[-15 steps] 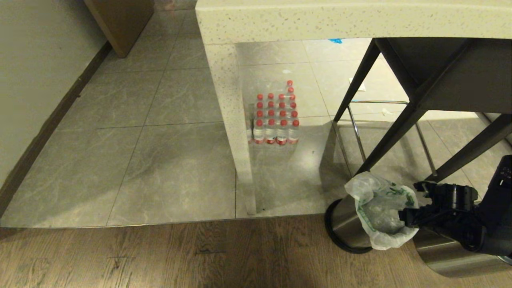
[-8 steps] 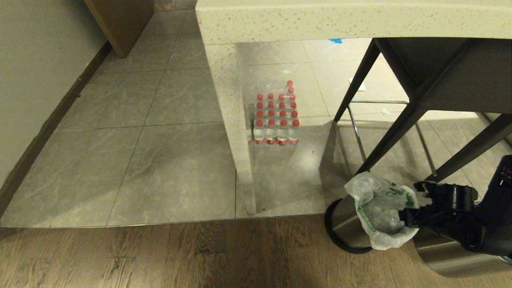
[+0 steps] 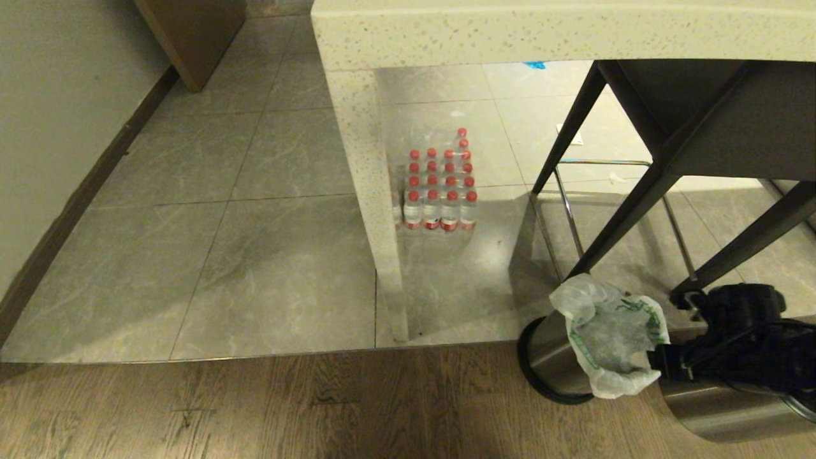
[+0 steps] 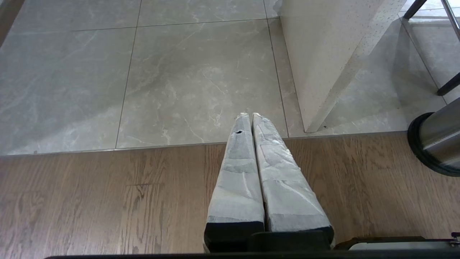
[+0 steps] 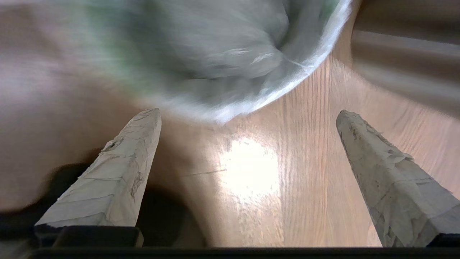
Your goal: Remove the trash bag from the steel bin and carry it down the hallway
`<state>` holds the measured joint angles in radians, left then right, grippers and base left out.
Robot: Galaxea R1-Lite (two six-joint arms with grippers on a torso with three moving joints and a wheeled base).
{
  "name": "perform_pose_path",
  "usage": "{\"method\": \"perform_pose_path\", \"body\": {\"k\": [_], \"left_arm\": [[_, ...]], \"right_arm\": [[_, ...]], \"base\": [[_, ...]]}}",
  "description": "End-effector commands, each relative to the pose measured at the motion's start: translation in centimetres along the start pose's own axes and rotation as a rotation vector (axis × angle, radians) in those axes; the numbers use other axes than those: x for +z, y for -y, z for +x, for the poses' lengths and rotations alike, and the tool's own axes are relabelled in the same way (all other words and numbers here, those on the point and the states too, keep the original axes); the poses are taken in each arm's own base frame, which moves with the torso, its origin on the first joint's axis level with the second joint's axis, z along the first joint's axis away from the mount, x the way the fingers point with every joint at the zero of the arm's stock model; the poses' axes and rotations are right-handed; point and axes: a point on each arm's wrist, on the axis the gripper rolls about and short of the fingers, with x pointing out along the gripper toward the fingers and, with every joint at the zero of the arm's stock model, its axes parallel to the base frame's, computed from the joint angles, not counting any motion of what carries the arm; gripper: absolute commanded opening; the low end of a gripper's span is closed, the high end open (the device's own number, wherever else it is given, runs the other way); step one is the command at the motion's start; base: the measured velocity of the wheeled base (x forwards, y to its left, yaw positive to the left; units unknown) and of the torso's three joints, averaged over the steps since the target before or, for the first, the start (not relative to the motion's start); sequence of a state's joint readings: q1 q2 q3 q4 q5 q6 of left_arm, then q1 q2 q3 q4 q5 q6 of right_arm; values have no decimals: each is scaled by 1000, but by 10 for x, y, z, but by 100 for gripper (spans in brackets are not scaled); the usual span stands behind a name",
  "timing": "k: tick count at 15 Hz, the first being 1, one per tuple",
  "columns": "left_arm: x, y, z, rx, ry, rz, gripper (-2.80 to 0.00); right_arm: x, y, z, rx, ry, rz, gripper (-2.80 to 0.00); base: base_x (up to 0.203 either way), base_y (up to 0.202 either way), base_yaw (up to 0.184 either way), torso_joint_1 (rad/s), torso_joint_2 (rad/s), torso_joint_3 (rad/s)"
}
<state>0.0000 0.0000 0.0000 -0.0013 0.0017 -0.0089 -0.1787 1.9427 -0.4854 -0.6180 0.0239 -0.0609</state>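
Wood floor [image 3: 255, 408] meets tile here. The right gripper [image 5: 248, 115], fingers spread wide, faces the bag [image 3: 612, 335] rim just ahead, in the bin [image 3: 554, 354]. Left gripper [image 4: 248, 117], fingers closed, is farther off.

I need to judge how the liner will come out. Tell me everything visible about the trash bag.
The trash bag is thin, crinkly, translucent white plastic with green lettering near its rim. It lines the steel bin, its mouth open and its edge folded out over the bin's rim, bunched higher on the far side and hanging down on the near side. The bin stands on wood flooring beside the tile. The right gripper is at the bag's right edge, fingers open, not gripping it.
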Motion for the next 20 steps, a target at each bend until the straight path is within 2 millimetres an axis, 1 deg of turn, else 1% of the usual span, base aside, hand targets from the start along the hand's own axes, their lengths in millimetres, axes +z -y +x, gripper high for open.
{"method": "perform_pose_path", "body": {"k": [1,2,3,4,5,6,7,8,10,11,20], "left_arm": [[0,0,0,1,0,0,-280],[0,0,0,1,-1,0,-280],[0,0,0,1,1,0,-280],[0,0,0,0,1,0,-280],[0,0,0,1,0,0,-280],[0,0,0,1,2,0,-280],[0,0,0,0,0,-1,-280],[0,0,0,1,-1,0,-280],[0,0,0,1,-1,0,-280],[0,0,0,0,0,-1,-280],[0,0,0,1,0,-1,-280]], "right_arm": [[9,-10,-145,16,353,-27,0],[-11,-13,-196,26,498,-32,0],[-41,-14,-236,36,630,-33,0],[-74,-14,-261,37,736,-26,0],[-105,-13,-272,31,817,-12,0],[-132,-12,-274,26,874,4,0],[-154,-11,-270,29,902,19,0],[-171,-10,-261,40,890,23,0],[-194,-11,-234,87,777,2,0],[-196,-11,-230,108,751,-6,0],[-197,-11,-230,109,748,-1,0]], "base": [[0,0,0,0,0,0],[0,0,0,0,0,0],[0,0,0,0,0,0],[0,0,0,0,0,0],[0,0,0,0,0,0],[0,0,0,0,0,0],[0,0,0,0,0,0],[0,0,0,0,0,0],[0,0,0,0,0,0],[0,0,0,0,0,0],[0,0,0,0,0,0]]}}
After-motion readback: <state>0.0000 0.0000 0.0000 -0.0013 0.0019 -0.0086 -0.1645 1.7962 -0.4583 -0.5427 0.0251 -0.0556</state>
